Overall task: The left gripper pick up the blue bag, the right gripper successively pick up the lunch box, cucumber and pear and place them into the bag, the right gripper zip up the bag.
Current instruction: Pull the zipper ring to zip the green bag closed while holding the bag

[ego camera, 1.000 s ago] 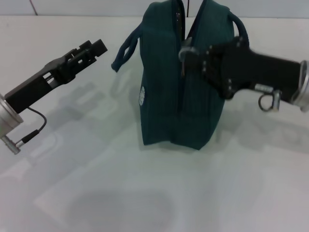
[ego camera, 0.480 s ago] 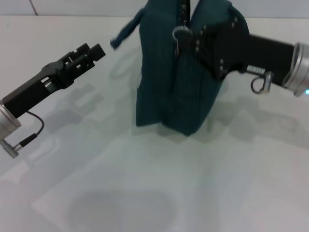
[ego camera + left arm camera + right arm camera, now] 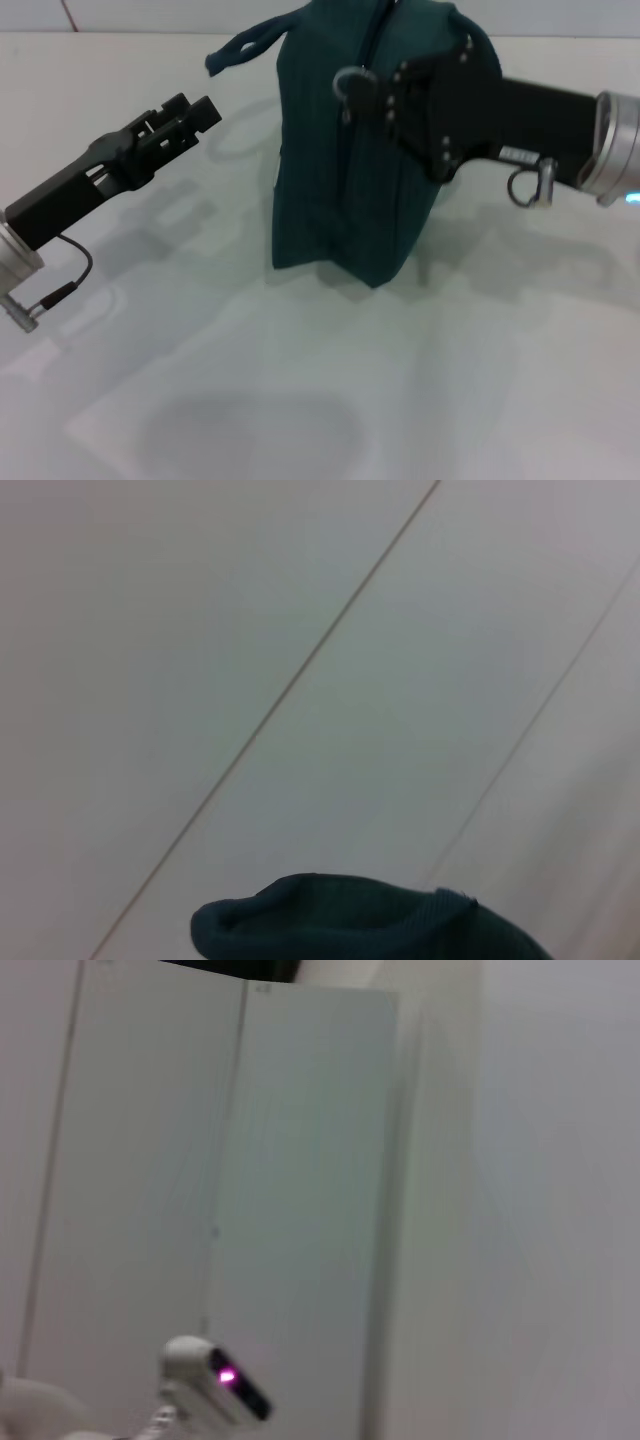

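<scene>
**Zipping the bag: the last step looks to be in hand**

The large dark teal fabric lunch bag (image 3: 350, 170) stands upright on the white table (image 3: 300, 400), leaning a little, with 1 padded loop handle (image 3: 243, 47) sticking out toward the robot's left. The right gripper (image 3: 385, 95), a black metal claw on a black arm, is pressed against the bag's upper side just beside the silver ring zip pull (image 3: 350, 80). Its fingers merge with the dark fabric, so I cannot tell whether they are clamped on the pull or merely next to it.

No lunch box, cucumber or pear is in sight on the table, so I judge the 3 items are already packed and the zip is the step under way. The next move calls for a steady draw of the ring along the zip line, with the bag kept from tipping or sliding.

The left gripper (image 3: 195, 108), black and 2-fingered, hovers above the table near the loop handle but apart from it, holding nothing; its fingers are set wide open. From the left wrist camera only a teal curve of handle (image 3: 340, 920) shows.
</scene>
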Controlling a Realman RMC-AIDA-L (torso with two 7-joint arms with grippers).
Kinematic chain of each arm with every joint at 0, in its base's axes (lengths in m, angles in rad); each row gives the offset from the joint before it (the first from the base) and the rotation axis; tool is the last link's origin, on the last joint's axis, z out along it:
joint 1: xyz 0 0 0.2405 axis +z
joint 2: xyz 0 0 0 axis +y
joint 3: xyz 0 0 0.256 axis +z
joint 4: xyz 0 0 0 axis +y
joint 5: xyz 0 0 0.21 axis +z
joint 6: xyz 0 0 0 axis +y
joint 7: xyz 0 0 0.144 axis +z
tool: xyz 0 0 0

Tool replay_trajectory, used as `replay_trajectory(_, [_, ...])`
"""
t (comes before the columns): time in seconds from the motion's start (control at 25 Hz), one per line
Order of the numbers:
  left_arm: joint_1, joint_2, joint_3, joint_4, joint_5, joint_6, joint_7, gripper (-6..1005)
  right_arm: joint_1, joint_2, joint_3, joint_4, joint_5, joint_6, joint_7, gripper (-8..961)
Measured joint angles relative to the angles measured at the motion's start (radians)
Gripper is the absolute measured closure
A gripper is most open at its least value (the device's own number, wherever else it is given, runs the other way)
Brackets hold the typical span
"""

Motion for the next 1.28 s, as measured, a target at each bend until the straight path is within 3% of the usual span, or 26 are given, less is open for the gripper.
replay_trajectory(0.28, [0.012, 0.002, -0.003, 0.003, 0.001, 0.012, -0.002, 242, 0.0, 0.003, -0.074, 0.01, 0.005, -0.008, 0.022, 946])
replay_trajectory(0.6, [0.004, 0.002, 0.0, -0.017, 0.005, 0.01, -0.006, 246, 0.01, 0.004, -0.073, 0.088, 0.061, 0.087, -0.009, 946])
replay_trajectory(1.28, [-0.009, 0.0, 0.024, -0.037, 0.044, 0.011, -0.041, 249, 0.02, 0.008, -0.086, 0.088, 0.07, 0.026, -0.017, 947])
